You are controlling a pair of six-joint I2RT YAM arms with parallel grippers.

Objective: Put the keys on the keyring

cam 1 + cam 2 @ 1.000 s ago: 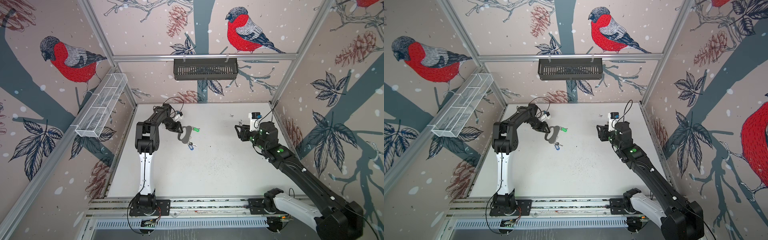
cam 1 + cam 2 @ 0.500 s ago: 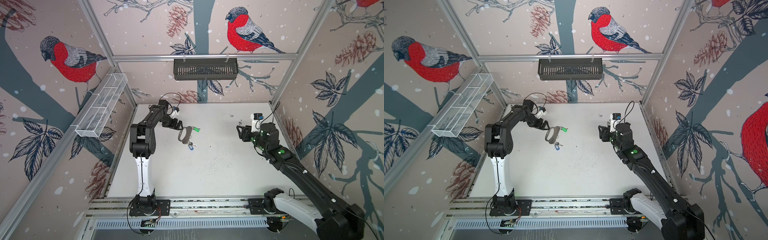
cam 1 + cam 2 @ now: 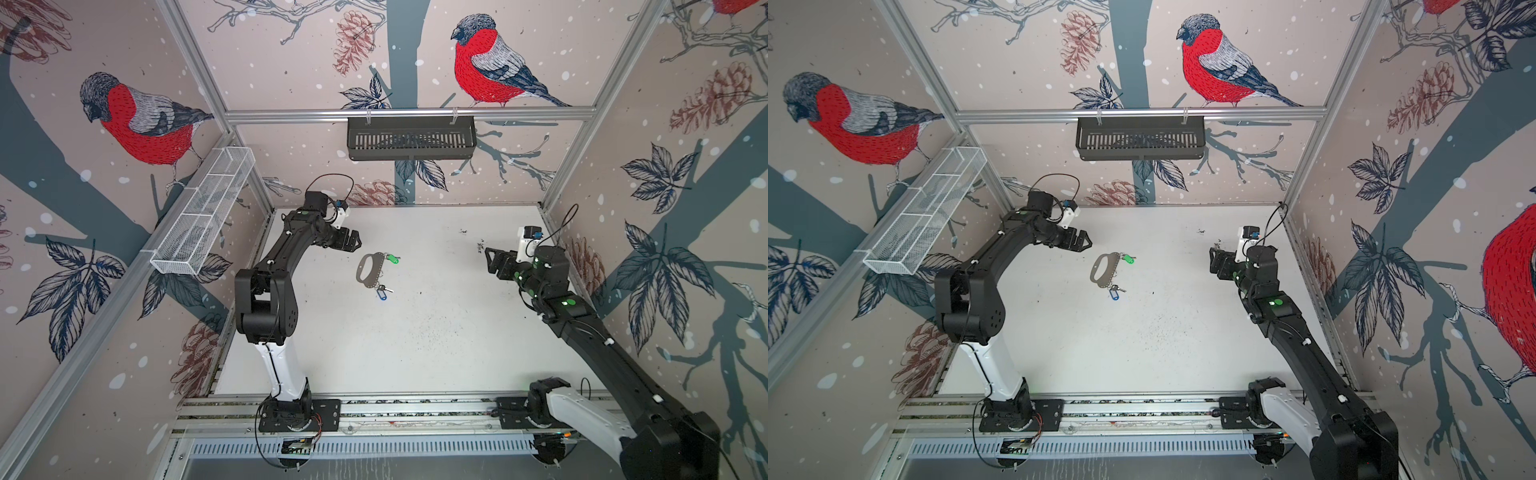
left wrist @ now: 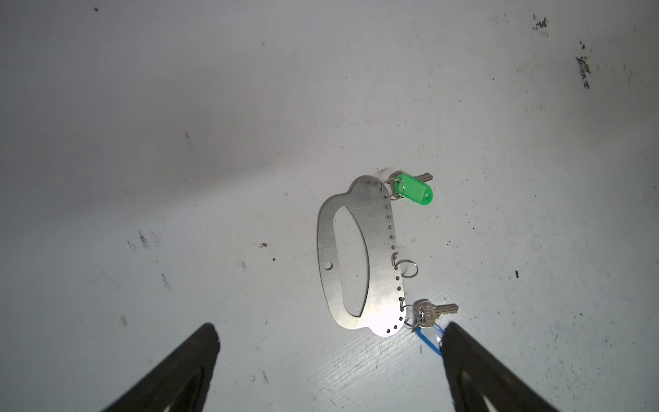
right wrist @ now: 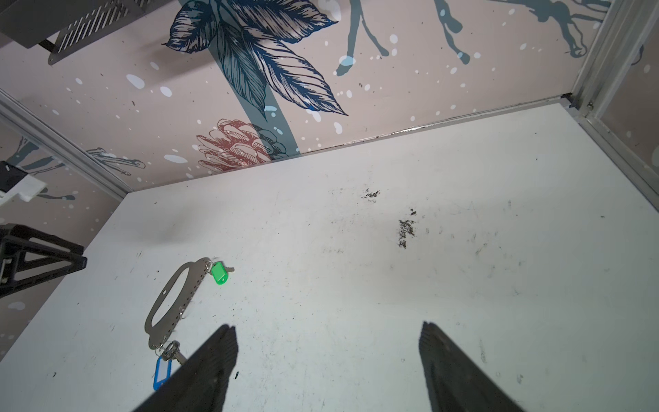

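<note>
Both top views, left to right: left gripper [image 3: 354,242] hangs just left of the keyring [image 3: 377,272], off its green-tag end, near but not touching, jaws spread wide, nothing held. Keyring lies flat on the table [image 3: 415,340], long axis running far-to-near, curved side toward the left gripper, holed straight edge facing away from it, toward the right gripper [image 3: 487,261]. Green-tagged key [image 3: 392,259] hangs on a small ring at the far end of that edge. Blue-tagged key [image 3: 381,294] hangs on a ring at the near end. Both touch the keyring, on its right side. Left wrist view shows one empty ring [image 4: 406,267] on the edge between them, closer to the blue end. Right gripper is well to the right of the keyring, bare table between, fingers apart, empty. Judgement: both keys look threaded, so the task reads as finished or nearly so. Left arm is clearly nearer. Any regrasp would suit it, closing across the keyring's short axis from the curved side. Right arm would need a long reach to the holed edge.
</note>
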